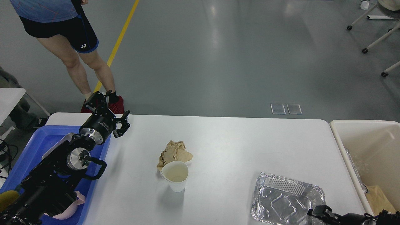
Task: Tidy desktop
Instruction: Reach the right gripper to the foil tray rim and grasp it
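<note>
The left gripper [107, 109] hangs above the far left corner of the desktop [237, 147], over the far edge of a blue tray [31, 147]. Its two dark fingers are spread apart with nothing between them, and they touch nothing. The black arm behind it runs back over the tray toward the lower left edge of the view.

The right gripper [314, 212] shows only as a small dark tip at the bottom edge, just beside the near right corner of a foil tray [287, 197]; whether its fingers are apart or together cannot be told.

The desktop is a wide, smooth white top with rounded far corners, filling the lower half of the view from the blue tray on the left to a cream bin [365, 150] against its right end. Near its middle stands a white paper cup [175, 175], upright and tilted slightly, with a crumpled brown paper [174, 152] touching its far side. The foil tray lies empty toward the near right.

Beyond the table, a person [72, 40] in black shorts stands on the grey floor next to a yellow line [120, 40].
</note>
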You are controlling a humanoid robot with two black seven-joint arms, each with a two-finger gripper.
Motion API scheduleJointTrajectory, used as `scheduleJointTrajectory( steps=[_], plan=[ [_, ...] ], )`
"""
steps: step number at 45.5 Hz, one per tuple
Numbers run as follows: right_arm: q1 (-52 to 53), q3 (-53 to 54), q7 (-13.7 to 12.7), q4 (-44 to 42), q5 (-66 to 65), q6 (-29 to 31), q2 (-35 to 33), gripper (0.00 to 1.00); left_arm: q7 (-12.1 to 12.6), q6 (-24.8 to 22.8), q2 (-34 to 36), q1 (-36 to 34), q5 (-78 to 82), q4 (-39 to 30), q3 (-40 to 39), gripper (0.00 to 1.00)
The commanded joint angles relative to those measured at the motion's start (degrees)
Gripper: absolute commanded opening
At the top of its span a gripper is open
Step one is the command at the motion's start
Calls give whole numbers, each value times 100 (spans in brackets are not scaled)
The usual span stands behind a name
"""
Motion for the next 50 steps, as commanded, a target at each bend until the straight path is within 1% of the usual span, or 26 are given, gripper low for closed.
scheduleJointTrajectory(
  steps=[1, 6, 9, 19, 26, 28, 32, 38, 41, 43, 46, 50],
  plan=[
    [18, 14, 16, 7, -2, 18, -4, 0, -8, 2, 18, 52, 0, 0, 12, 97],
    [140, 22, 192, 34, -2, 35, -4, 0, -8, 2, 18, 52, 0, 0, 12, 97],
    [228, 22, 236, 42, 7, 44, -4, 0, -8, 2, 18, 43, 0, 0, 12, 97],
    [615, 58, 236, 60, 24, 105, -223, 0, -8, -7, 36, 26, 9, 0, 3, 97],
    [1238, 93, 166, 16, 121, 439, -382, 0, -8, -7, 36, 26, 9, 0, 12, 97],
    [1484, 93, 131, -19, 243, 571, -391, 0, -8, 2, 36, 26, 9, 0, 12, 97],
    [1950, 5, -53, -255, 744, 677, -435, 0, -8, 2, 36, 26, 9, 0, 12, 97],
    [2741, -425, -528, -678, 1509, 940, -312, 0, -8, 2, 62, 17, 9, 0, 12, 97],
    [3145, -776, -704, -766, 1886, 1046, -241, 0, -8, 2, 80, 26, 9, 0, 12, 97],
    [3339, -970, -766, -757, 2098, 1064, -224, 0, -8, 2, 89, 26, 9, 0, 12, 97],
    [3550, -1164, -766, -731, 2169, 1186, -171, 0, -8, 2, 89, 26, 9, 0, 12, 97],
    [3849, -1497, -766, -731, 2081, 1257, 101, 0, -8, 2, 80, 26, 9, 0, 12, 97]
  ],
)
